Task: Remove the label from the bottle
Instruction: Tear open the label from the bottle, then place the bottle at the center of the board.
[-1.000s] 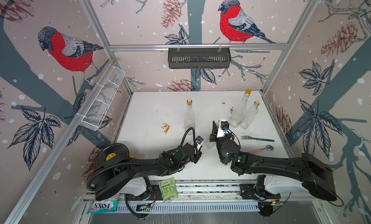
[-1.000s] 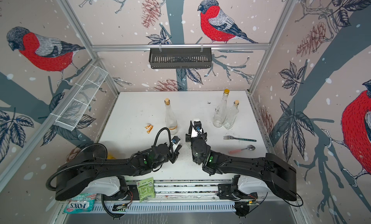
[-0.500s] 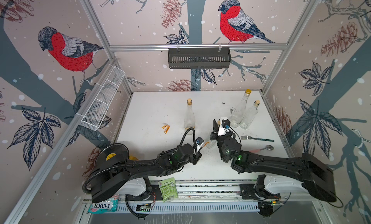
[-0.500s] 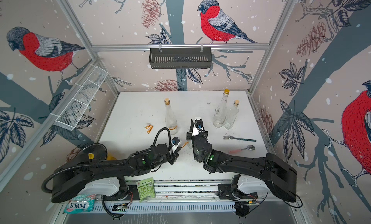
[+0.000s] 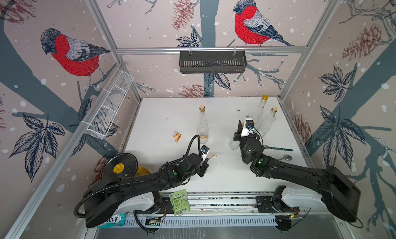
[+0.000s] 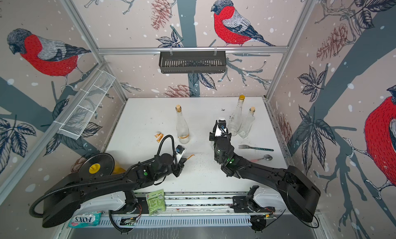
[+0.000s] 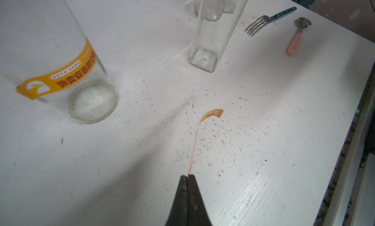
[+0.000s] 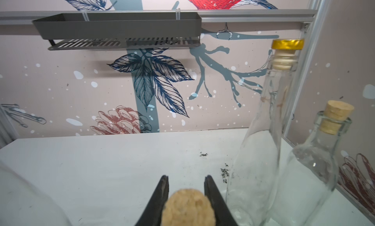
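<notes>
My left gripper (image 7: 188, 176) (image 5: 208, 158) is shut on one end of a thin orange label strip (image 7: 194, 141) (image 5: 213, 156). The strip's other end curls free above the table and touches no bottle. My right gripper (image 8: 186, 177) (image 5: 241, 126) is shut on the corked neck of a clear square bottle (image 7: 205, 58) (image 5: 233, 145), which stands upright on its base. The cork (image 8: 188, 208) shows between the fingers. A round bottle (image 5: 203, 128) with an orange label band (image 7: 60, 73) stands to the left of the held one.
Two clear corked bottles (image 5: 260, 113) (image 5: 267, 122) stand at the back right, close to my right gripper. A fork (image 5: 278, 149) and a pink-handled spoon (image 5: 286, 157) lie to the right. Orange label scraps (image 5: 176, 137) lie left of the round bottle.
My left gripper has pulled back from the square bottle toward the front left, and the orange strip has come away with it. The right gripper has kept its hold.
</notes>
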You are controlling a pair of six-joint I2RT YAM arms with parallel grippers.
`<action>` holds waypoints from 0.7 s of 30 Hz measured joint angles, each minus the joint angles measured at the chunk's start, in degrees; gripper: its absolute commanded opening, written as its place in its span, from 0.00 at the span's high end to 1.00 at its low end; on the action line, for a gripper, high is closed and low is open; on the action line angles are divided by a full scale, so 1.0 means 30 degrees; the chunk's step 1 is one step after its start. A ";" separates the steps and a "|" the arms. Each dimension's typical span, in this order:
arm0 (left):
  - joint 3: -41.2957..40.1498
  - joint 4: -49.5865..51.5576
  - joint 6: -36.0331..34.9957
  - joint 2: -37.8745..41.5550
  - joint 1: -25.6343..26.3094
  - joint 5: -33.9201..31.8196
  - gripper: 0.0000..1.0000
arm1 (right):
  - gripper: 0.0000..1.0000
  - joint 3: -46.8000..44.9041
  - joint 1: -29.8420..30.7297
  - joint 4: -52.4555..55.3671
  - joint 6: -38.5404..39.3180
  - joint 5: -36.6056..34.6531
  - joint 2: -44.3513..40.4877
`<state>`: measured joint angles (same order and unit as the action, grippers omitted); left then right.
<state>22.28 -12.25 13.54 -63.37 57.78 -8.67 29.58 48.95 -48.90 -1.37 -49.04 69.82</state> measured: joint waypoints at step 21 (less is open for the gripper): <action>-0.2171 0.3606 0.4546 0.7206 -0.6747 -0.0787 1.00 | 0.94 -0.1268 -0.6688 0.1821 -0.0452 0.2754 -0.2674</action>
<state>15.77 -1.43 27.18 -41.76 37.54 -11.03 25.78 28.88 -43.44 -2.72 -40.77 61.80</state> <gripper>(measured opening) 0.048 0.285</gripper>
